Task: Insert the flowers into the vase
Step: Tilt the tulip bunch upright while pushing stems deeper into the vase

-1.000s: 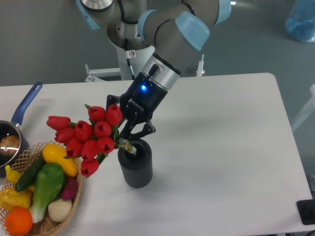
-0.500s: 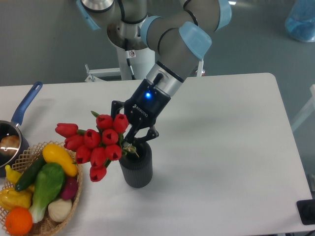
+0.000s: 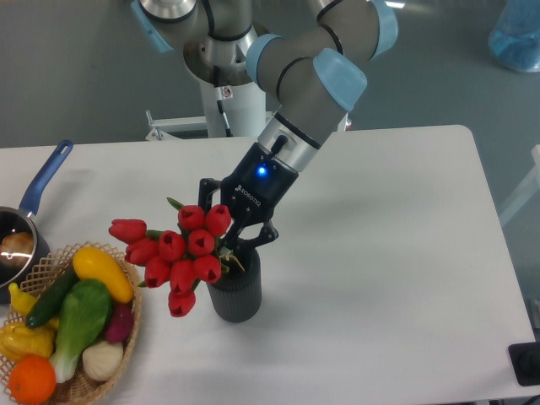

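While angled down-left, hand grips the flowers over the vase.

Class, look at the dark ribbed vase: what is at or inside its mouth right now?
The stem ends of the flowers reach the mouth of the vase, held by the pincer. How deep they go cannot be seen; blooms and pincer cover the opening.

Flowers looked like glossy red plastic. Vase was matt dark grey, ribbed. Gripper was matt black; arm shell smooth grey with pale blue caps. Basket woven wicker. Table smooth matt white.
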Available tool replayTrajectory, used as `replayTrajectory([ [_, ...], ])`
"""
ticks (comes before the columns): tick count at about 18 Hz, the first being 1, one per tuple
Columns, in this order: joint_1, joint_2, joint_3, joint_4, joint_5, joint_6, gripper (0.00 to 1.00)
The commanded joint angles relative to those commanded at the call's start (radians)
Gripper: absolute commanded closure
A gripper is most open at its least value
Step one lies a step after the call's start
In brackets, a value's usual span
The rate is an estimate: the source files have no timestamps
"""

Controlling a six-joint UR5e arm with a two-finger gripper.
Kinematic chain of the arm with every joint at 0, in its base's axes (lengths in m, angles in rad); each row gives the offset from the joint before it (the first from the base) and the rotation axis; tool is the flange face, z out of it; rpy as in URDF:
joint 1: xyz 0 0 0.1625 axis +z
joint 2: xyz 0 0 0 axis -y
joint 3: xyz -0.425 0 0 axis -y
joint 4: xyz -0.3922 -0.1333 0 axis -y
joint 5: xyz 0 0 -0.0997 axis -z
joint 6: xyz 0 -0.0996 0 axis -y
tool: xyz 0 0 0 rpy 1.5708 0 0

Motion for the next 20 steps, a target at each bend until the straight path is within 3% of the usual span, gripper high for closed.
replayTrajectory([
  [20, 0.015, -0.055, -0.017, 0.000, -0.026, 0.000, 1.00],
])
